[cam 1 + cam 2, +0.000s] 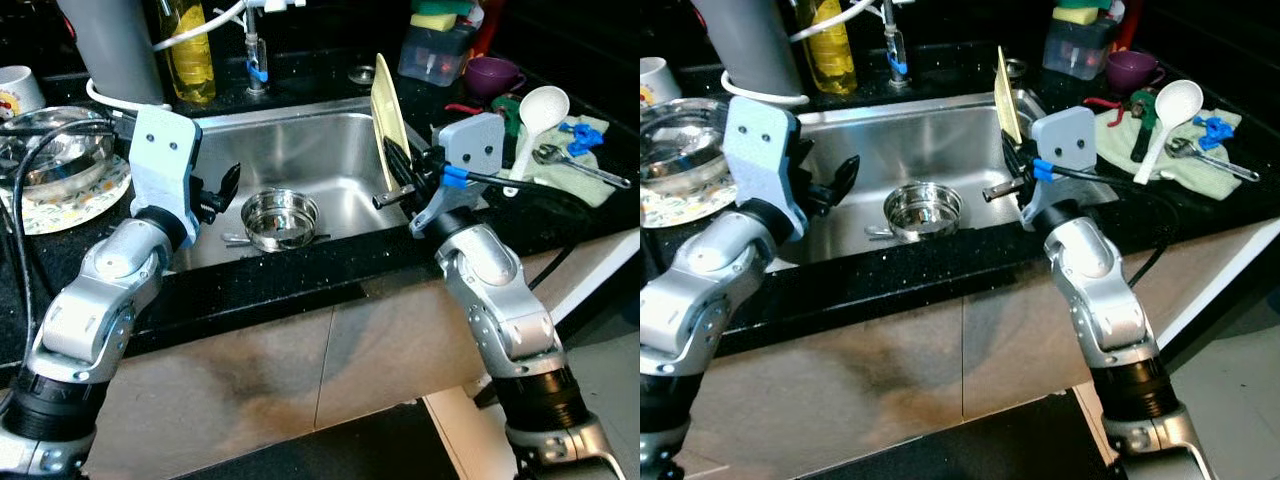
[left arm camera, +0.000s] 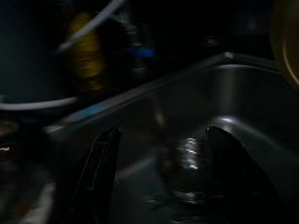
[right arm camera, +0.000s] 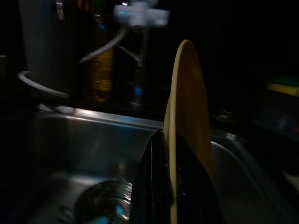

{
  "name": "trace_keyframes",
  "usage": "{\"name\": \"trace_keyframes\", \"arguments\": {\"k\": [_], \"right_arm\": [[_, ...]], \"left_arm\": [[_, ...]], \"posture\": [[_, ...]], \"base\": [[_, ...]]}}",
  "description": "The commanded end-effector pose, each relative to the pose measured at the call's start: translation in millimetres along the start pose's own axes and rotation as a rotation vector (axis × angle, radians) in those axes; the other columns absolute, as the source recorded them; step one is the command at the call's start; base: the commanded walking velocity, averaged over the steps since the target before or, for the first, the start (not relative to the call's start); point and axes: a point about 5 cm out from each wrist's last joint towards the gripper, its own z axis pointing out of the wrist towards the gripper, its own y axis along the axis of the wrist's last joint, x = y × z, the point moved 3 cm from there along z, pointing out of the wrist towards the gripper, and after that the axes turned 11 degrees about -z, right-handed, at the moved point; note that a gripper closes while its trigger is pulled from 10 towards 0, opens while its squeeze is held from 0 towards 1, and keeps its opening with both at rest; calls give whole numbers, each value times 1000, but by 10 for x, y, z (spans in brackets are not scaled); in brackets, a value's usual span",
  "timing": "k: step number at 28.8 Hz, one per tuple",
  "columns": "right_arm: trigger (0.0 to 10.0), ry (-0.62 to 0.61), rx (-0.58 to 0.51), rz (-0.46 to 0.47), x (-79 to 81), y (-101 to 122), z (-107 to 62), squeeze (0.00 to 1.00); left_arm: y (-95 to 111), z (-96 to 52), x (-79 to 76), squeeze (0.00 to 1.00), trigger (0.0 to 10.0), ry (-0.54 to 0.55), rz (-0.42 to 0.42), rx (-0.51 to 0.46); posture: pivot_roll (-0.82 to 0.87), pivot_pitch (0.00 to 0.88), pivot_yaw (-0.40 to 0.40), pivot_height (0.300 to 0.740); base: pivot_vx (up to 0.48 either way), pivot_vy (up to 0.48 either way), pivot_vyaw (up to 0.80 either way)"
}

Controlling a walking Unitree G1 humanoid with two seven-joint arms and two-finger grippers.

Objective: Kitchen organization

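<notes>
The sink (image 1: pixel 300 150) is the big steel thing in the middle, and everything else sits around it. Above its right part a pale yellow plate (image 1: pixel 388 122) is held upright in the air. Its long way runs up and down, and its thin rim faces the robot.

The right gripper (image 1: pixel 398 170) is at the bottom of the plate, above the sink's right part. Its two black fingers sit one on each side of the plate and pinch the rim. In the right wrist view the plate (image 3: pixel 187 121) rises straight up from between the fingers. The right arm reaches in over the sink's front edge with its elbow low, in front of the counter.

The left gripper (image 1: pixel 222 190) hangs over the left part of the sink and holds nothing. Its jaws are wide apart. In the left wrist view the bowl (image 2: pixel 187 168) shows in the gap between the two fingers, a little way ahead of them.

That small steel bowl (image 1: pixel 281 220) sits on the sink floor, near the front. It is just beside the left gripper and below it, so the left arm is the nearer one for it.

My guess is the plate gets carried on next. It should stay upright so the rim does not slip from the pinch.
</notes>
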Motion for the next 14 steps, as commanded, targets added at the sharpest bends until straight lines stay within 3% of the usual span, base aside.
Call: {"name": "trace_keyframes", "arguments": {"k": [1,14], "right_arm": [[10000,17,-11,-7,29,28,-4,0],[10000,16,-11,-7,28,21,-7,0]], "left_arm": [[-44,-15,19,0,10000,4,8,22],[-38,-12,12,0,10000,0,10,19]], "posture": [[-41,162,-30,740],[-41,166,-28,740]], "base": [[364,0,0],[354,0,0]]}}
